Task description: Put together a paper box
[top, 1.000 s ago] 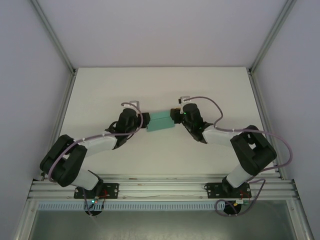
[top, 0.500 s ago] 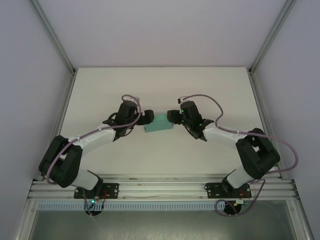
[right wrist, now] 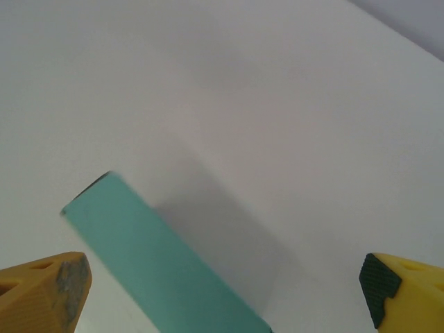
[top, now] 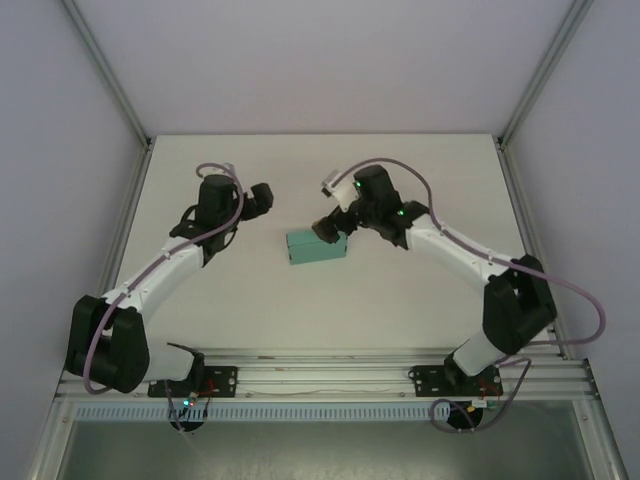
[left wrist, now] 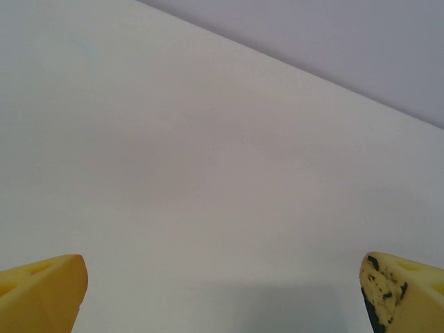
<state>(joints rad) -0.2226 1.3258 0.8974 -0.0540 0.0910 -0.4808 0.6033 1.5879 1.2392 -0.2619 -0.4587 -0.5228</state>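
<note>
The paper box (top: 308, 250) is a small folded teal-green block lying free on the white table (top: 400, 300) near its middle. My right gripper (top: 327, 231) hovers over the box's far right end, open. In the right wrist view the box (right wrist: 159, 267) runs diagonally below and between the wide-spread yellow fingertips (right wrist: 48, 291) of the right gripper (right wrist: 225, 295), untouched. My left gripper (top: 266, 197) is off to the box's upper left, well apart from it. In the left wrist view the left gripper (left wrist: 222, 298) is open over bare table, its fingertips (left wrist: 41, 291) at the bottom corners.
Pale walls and aluminium frame posts (top: 125, 215) bound the table on the left, right and back. The mounting rail (top: 320, 375) with both arm bases runs along the near edge.
Both grippers opened and let go of the box. The left arm drew back to the upper left; the right gripper lifted and shifted left over the box, which stays on the table.
</note>
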